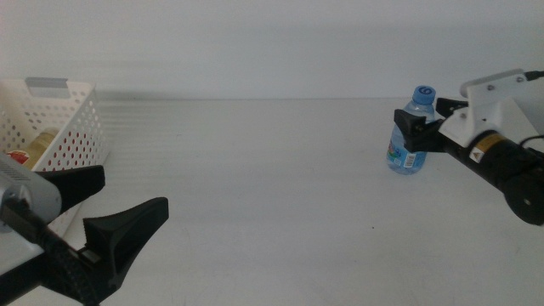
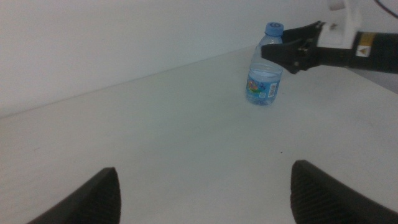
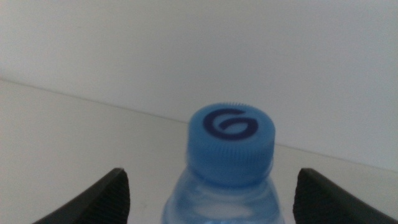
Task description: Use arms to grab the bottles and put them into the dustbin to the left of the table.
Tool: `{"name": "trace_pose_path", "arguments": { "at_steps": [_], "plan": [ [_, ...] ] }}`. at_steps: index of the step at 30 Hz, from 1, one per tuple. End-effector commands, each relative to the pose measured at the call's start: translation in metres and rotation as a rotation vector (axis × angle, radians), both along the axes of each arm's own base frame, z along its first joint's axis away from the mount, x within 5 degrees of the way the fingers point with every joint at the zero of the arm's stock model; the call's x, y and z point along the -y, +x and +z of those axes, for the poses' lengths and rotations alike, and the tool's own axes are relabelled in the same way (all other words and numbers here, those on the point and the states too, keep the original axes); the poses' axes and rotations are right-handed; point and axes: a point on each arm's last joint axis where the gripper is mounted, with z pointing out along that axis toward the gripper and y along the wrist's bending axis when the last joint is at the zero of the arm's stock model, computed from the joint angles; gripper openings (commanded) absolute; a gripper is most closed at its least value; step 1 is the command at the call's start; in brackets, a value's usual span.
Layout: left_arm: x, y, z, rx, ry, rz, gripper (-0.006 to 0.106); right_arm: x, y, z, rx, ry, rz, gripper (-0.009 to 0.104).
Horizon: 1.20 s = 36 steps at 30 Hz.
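At far left I see the dustbin (image 1: 59, 123) holding a yellow-liquid bottle (image 1: 36, 146) (partly hidden). My right pincer (image 1: 414, 129) stands open around the upright water bottle (image 1: 410, 136) at right on the worktop (image 1: 255, 178); left pincer (image 1: 106, 212) open, lower left.

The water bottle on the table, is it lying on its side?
No. The water bottle stands upright on the table, blue cap on top.

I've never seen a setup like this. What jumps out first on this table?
The small clear water bottle with a blue cap stands upright at the far right, with the right arm's black gripper open around it. At far left sits a white perforated plastic dustbin; the left gripper waits open near it.
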Motion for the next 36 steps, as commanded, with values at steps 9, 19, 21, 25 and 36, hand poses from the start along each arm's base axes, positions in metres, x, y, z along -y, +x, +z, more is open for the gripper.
{"name": "trace_pose_path", "arguments": {
  "at_steps": [9,19,21,25,36],
  "plan": [
    [0.0,0.001,0.017,0.078,-0.073,0.017,0.09,-0.002,0.036,-0.001,0.087,0.015,0.005,0.092],
    [0.0,0.001,0.017,0.078,-0.073,0.017,0.09,-0.02,0.034,0.002,0.078,0.041,0.086,0.0],
    [0.0,0.001,0.017,0.078,-0.073,0.017,0.09,-0.036,0.035,0.013,0.102,0.05,0.155,0.0],
    [0.0,0.001,0.017,0.078,-0.073,0.017,0.09,-0.077,0.038,0.038,0.151,0.092,0.318,0.0],
    [0.0,0.001,0.017,0.078,-0.073,0.017,0.09,-0.205,0.031,0.07,0.224,0.107,0.637,0.0]
  ]
}}
